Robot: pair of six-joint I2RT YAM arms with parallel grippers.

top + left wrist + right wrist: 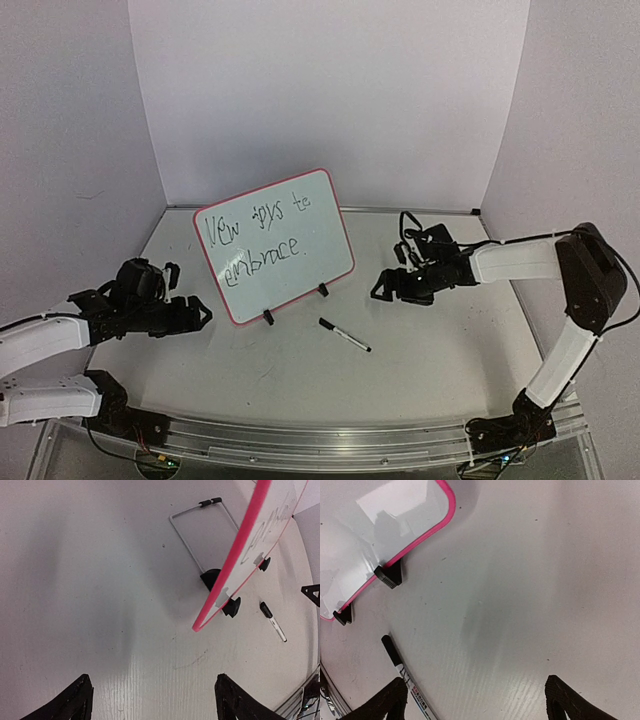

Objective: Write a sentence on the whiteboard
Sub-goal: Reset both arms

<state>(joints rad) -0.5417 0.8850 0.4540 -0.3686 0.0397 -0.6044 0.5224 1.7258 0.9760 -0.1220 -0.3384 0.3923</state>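
With the sentence (258,240) written on the whiteboard (300,215), left claw (197,311) and right claw (383,287) flanked it, both apart and empty (marker (345,335) lay in front); only withdrawal seemingly remained.

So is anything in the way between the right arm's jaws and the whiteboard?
Nothing visible. Only bare table lies between the right arm's jaws and the whiteboard; the marker lies nearer the arms' bases, off that line.
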